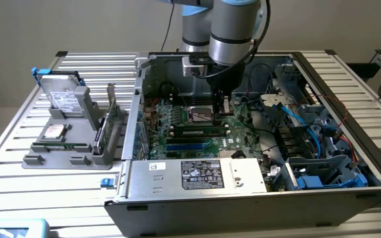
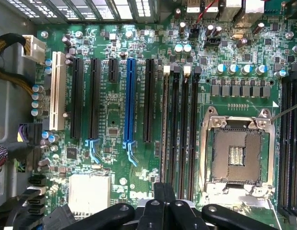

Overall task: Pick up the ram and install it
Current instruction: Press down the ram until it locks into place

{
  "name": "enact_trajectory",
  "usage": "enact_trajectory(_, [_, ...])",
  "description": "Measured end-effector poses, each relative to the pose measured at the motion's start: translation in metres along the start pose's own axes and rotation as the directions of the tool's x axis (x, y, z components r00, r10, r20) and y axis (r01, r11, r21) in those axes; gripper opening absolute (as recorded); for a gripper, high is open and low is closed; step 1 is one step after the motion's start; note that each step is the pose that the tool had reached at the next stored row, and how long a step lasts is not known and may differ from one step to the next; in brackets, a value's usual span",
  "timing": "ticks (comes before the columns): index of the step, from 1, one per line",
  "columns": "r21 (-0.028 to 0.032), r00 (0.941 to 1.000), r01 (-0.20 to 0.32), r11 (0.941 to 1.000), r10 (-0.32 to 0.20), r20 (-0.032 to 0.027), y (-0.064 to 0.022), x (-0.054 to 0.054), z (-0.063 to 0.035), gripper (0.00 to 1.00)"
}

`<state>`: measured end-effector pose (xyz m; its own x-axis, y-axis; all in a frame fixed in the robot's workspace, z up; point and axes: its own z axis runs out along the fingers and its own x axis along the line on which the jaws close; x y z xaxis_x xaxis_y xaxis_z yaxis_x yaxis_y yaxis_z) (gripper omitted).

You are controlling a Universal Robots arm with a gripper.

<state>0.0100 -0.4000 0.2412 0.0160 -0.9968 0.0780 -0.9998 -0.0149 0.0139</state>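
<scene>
A long thin green ram stick (image 1: 59, 147) lies flat along the front of the grey holder (image 1: 65, 161), at the exterior view's left, far from my gripper. A second, darker stick (image 1: 200, 132) with a label stands seated in the memory slot farthest from the processor socket (image 2: 237, 153); from the wrist it appears edge-on as a brownish line (image 2: 165, 124). My gripper (image 1: 220, 105) hangs inside the open computer case, just above the motherboard (image 2: 110, 110) by the socket and the memory slots. Its black fingers (image 2: 158, 194) are pressed together, shut with nothing between them.
The holder also carries a hard drive (image 1: 63, 96), a silver processor chip (image 1: 53, 131) and an upright green card with a bracket (image 1: 107, 124). Inside the case are a power supply (image 1: 200, 174), blue cables and drive cages (image 1: 309, 129). Case walls surround the board.
</scene>
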Motion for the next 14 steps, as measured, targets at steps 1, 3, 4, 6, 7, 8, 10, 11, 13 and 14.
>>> enact_trajectory(1, [0.0,1.0,-0.002,1.0,0.002,0.0001,0.0,-0.0001,0.0012,0.11])
enact_trajectory(3, [0.0001,1.0,-0.009,1.0,0.009,0.0002,0.0006,-0.0003,0.0029,0.11])
enact_trajectory(4, [0.0007,0.9999,-0.013,0.9999,0.013,0.0004,0.0011,-0.0004,0.0035,0.11])
enact_trajectory(6, [0.0035,0.9998,-0.021,0.9998,0.021,0.0001,0.0018,-0.0005,0.004,0.11])
enact_trajectory(7, [0.0054,0.9997,-0.024,0.9997,0.024,0.0002,0.0019,-0.0006,0.0043,0.11])
enact_trajectory(8, [0.0073,0.9997,-0.025,0.9997,0.025,0.0004,0.0018,-0.0008,0.0048,0.11])
enact_trajectory(10, [0.0124,0.9997,-0.026,0.9996,0.026,0.0006,0.0023,-0.0017,0.0058,0.11])
enact_trajectory(11, [0.0141,0.9997,-0.026,0.9996,0.026,0.0006,0.0029,-0.0019,0.0061,0.11])
enact_trajectory(13, [0.0163,0.9997,-0.026,0.9995,0.026,0.0004,0.004,-0.0023,0.0065,0.11])
enact_trajectory(14, [0.0172,0.9997,-0.026,0.9995,0.026,0.0006,0.0044,-0.0025,0.007,0.11])
